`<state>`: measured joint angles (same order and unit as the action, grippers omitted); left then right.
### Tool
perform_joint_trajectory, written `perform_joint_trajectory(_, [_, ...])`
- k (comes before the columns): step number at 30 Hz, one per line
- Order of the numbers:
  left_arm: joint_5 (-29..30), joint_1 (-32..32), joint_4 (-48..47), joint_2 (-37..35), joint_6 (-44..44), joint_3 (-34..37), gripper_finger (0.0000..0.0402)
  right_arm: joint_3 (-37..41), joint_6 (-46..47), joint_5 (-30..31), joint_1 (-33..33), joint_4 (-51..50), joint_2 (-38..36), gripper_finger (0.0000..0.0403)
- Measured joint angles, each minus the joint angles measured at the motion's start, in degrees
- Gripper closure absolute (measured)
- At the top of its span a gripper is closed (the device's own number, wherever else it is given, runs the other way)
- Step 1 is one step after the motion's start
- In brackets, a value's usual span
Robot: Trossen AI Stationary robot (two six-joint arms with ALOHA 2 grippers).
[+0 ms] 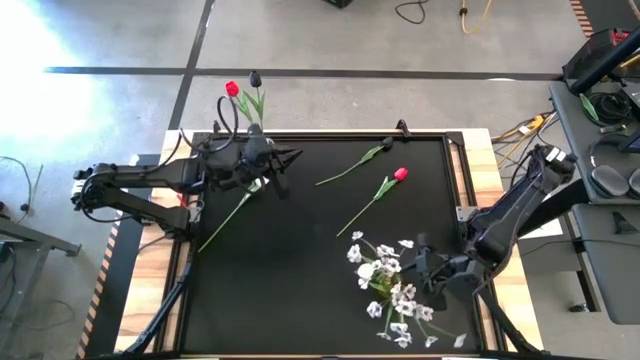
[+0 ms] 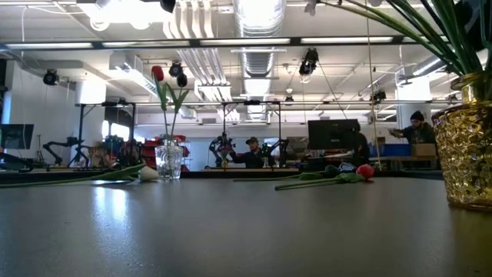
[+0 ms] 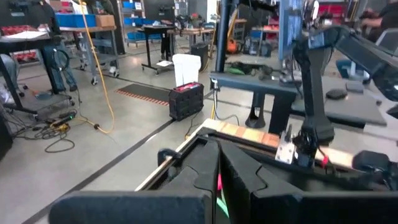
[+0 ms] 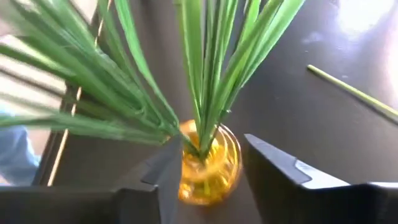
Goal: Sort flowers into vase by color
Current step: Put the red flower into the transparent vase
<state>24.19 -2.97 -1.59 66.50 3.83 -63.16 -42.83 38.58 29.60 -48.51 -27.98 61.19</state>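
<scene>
A clear glass vase (image 1: 243, 125) (image 2: 169, 160) at the table's far left corner holds a red tulip (image 1: 232, 89) and a dark tulip (image 1: 255, 78). A white tulip (image 1: 252, 186) (image 2: 147, 174), a dark tulip (image 1: 386, 146) and a red tulip (image 1: 400, 174) (image 2: 365, 171) lie flat on the black mat. A gold vase (image 4: 208, 165) (image 2: 467, 158) near the right edge holds the sprays of white blossoms (image 1: 390, 290). My left gripper (image 1: 290, 157) (image 3: 219, 180) is shut and hovers just beyond the white tulip's head. My right gripper (image 1: 428, 268) (image 4: 208, 180) is open, with one finger on each side of the gold vase. My right gripper comes at the gold vase from above, slanting down from the table's right. One finger (image 4: 163, 177) lies right at the vase's wall (image 4: 183, 180), and I cannot tell whether it touches. The other finger (image 4: 273, 171) stands apart from it.
The middle and near left of the black mat (image 1: 280, 290) are bare. A raised frame edges the table (image 1: 470, 170). Long green leaves (image 4: 205, 68) rise from the gold vase toward my right wrist. People and workbenches show in the room far behind the table.
</scene>
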Motion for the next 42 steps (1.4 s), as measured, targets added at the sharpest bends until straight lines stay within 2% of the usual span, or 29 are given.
perform_joint_trajectory(4, [-2.9,-1.4,-0.2,1.0,0.2,-2.3,0.0402,-6.3,1.7,0.0,-1.6,-8.4,-0.2,0.0216])
perform_joint_trajectory(8, [-7.4,-3.7,-2.4,2.7,1.3,-5.2,0.0402,-11.0,1.5,0.3,-2.1,-13.5,-0.5,0.0218])
perform_joint_trajectory(17, [-15.8,-5.8,-12.0,9.7,0.6,-15.3,0.0402,-19.6,1.3,0.5,-2.1,-24.4,-3.4,0.0265])
perform_joint_trajectory(21, [-16.8,-6.0,-13.3,12.4,-0.3,-18.3,0.0402,-22.3,0.9,0.6,-2.1,-28.6,-5.5,0.0293])
perform_joint_trajectory(30, [-19.2,-8.6,-12.6,13.7,-0.3,-20.7,0.0402,-23.1,-6.5,2.4,0.4,-29.1,-13.6,0.0385])
perform_joint_trajectory(36, [-19.2,-10.4,-12.5,13.9,0.4,-20.7,0.0402,-22.8,-14.8,3.5,5.8,-28.7,-20.9,0.0394])
perform_joint_trajectory(42, [-18.9,-11.5,-12.8,14.8,6.6,-20.6,0.0402,-22.6,-21.4,3.4,9.8,-25.9,-28.4,0.0394])
